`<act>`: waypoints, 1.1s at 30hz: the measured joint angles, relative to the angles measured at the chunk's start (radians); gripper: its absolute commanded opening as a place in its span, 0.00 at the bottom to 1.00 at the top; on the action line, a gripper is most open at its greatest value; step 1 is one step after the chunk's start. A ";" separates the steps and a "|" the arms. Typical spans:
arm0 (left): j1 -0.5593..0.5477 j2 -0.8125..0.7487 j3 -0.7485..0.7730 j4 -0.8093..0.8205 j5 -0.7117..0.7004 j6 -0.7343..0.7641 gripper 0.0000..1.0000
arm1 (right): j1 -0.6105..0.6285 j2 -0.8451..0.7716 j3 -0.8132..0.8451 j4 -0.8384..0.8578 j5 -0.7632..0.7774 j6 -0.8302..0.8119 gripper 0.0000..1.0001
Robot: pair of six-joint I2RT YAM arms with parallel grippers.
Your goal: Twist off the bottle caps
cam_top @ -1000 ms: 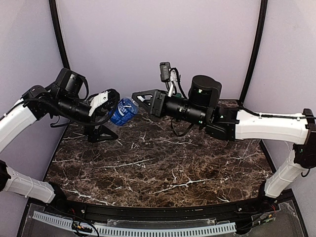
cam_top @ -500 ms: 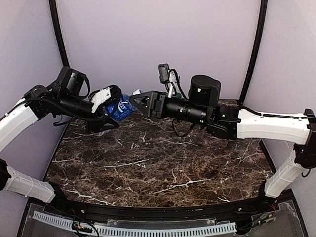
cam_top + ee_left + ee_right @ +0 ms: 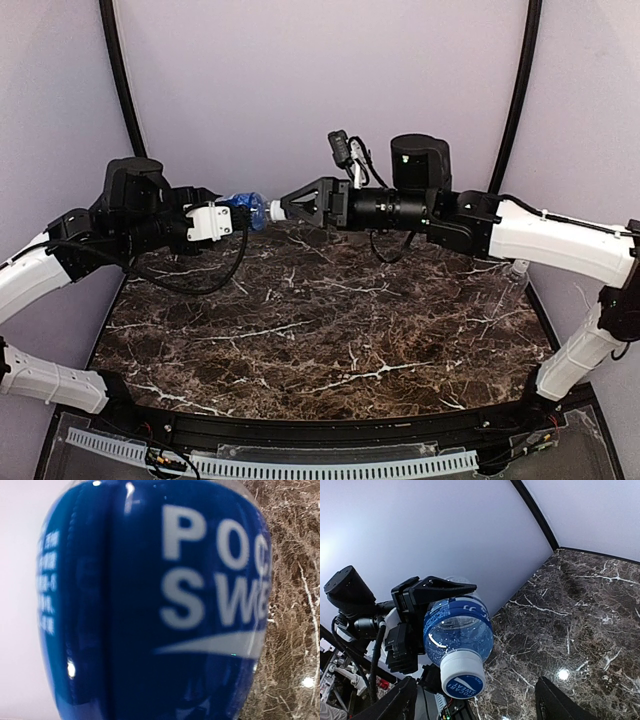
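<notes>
My left fingers (image 3: 442, 588) are clenched around the body of a blue-labelled bottle (image 3: 457, 627), holding it level in the air, left of centre in the overhead view. A second ago they were spread wide; now they carry the bottle. My right fingers (image 3: 400, 705), shut a second ago, have let go and stand wide apart, one either side of the white cap (image 3: 463, 674), which points at them without touching. Below lies the dark marble bench (image 3: 580, 610). I judge the handover done: the cap is still on, ready for my right fingers to close and twist.
</notes>
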 measured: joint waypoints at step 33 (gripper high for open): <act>-0.024 -0.018 -0.051 0.122 -0.105 0.122 0.42 | -0.031 0.099 0.036 0.072 -0.161 0.081 0.44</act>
